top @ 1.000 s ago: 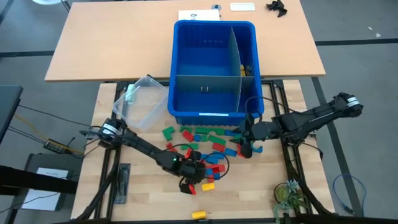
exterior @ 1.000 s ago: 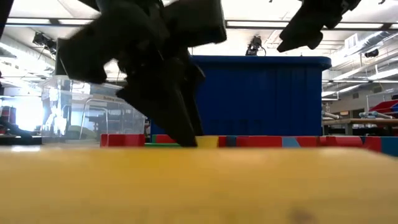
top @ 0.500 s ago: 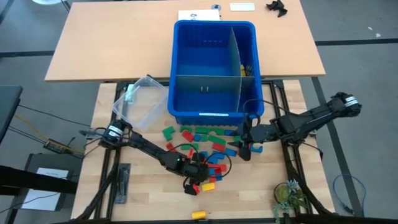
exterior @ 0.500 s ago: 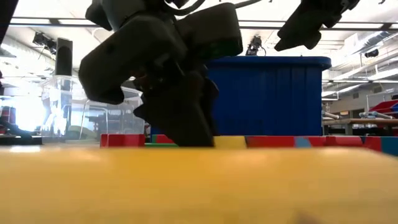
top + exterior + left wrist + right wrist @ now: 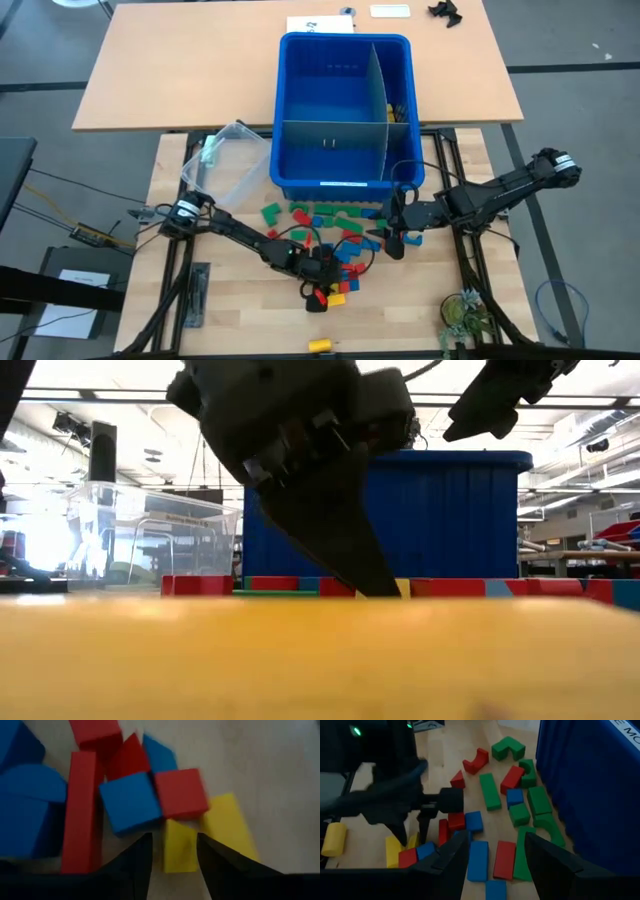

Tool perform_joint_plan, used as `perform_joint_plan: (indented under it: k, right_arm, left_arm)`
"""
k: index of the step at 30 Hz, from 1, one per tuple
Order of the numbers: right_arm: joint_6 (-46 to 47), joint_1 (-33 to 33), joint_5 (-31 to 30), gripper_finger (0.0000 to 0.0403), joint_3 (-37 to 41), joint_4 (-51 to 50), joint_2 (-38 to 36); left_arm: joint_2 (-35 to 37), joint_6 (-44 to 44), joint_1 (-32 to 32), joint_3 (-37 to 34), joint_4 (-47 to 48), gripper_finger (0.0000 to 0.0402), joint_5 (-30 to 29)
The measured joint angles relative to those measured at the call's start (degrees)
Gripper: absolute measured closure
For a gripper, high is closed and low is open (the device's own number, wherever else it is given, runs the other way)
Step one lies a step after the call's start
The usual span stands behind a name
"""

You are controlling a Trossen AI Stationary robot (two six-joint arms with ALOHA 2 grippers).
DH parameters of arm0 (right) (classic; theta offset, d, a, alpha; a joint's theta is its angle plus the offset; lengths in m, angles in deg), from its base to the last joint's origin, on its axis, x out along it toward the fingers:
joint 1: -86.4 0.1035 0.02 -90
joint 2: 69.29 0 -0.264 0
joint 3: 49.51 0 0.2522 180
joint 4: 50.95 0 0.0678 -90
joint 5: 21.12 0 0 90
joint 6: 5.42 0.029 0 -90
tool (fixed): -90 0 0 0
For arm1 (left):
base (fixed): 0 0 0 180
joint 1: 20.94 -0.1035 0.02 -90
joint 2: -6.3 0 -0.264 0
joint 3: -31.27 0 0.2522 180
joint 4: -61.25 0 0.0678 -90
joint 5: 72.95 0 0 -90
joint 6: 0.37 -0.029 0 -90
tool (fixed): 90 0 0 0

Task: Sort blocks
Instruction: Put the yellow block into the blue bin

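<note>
Many small red, blue, green and yellow blocks [image 5: 335, 225] lie on the wooden table in front of the blue bin [image 5: 345, 38]. My left gripper [image 5: 323, 287] is down at the near edge of the pile, open. In the left wrist view its fingers [image 5: 175, 865] stand on either side of a small yellow block [image 5: 180, 851], which lies flat next to a red block [image 5: 181, 792] and a blue block [image 5: 131, 802]. My right gripper [image 5: 393, 240] is open and empty, above the pile's right end; blue and red blocks [image 5: 479, 860] lie below it. My left gripper comes at the small yellow block [image 5: 172, 862] from above, pointing down, with one finger on each side of it. The block lies flat on the table. I cannot tell whether the fingers touch it.
A clear plastic tub [image 5: 225, 165] stands upright at the bin's left. A yellow cylinder [image 5: 320, 345] lies near the table's near edge. A small plant [image 5: 465, 315] stands at the near right corner. The blue bin has dividers inside.
My left gripper has gone toward the table's right edge, along the near side of the pile, staying low at the table. My right gripper has kept still.
</note>
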Motion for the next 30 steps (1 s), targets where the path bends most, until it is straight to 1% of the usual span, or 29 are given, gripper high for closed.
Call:
perform_joint_plan:
  k: [4, 7, 9, 13, 17, 21, 25, 30]
  right_arm:
    - [0.01, 0.07, -0.03, 0.0211, 0.01, 0.01, 0.00]
    - [-0.01, 0.22, -0.05, 0.0211, 0.00, -0.05, 0.00]
    - [-0.04, 0.22, -0.03, 0.0211, 0.00, 0.01, 0.00]
    - [-0.03, 0.20, -0.12, 0.0211, 0.00, -0.03, 0.00]
    - [-0.01, 0.20, -0.10, 0.0211, -0.01, -0.09, 0.00]
    - [-0.13, 0.62, -0.12, 0.0211, -0.01, -0.10, 0.00]
    - [-0.33, 1.15, -0.08, 0.0212, -0.01, -0.01, -0.01]
    - [-0.53, 1.49, -0.08, 0.0220, -0.01, -0.06, -0.02]
  left_arm:
    - [-1.13, -0.02, -0.41, -0.04, -0.63, 0.0242, 0.15]
    - [-1.81, -0.05, -0.85, 0.02, -1.39, 0.0260, 1.55]
    - [-1.81, -0.09, -0.97, 0.04, -1.41, 0.0287, 2.34]
    - [-1.79, -2.24, -0.90, 0.17, -3.47, 0.0356, 2.60]
    - [-1.66, -3.21, -0.87, 0.22, -4.34, 0.0391, 2.58]
    - [-0.37, -3.42, -0.74, 0.03, -3.68, 0.0401, 1.82]
    - [1.88, -3.56, -0.68, -0.32, -0.65, 0.0401, 0.48]
    - [6.08, -3.58, -0.55, -0.33, 3.03, 0.0401, -3.66]
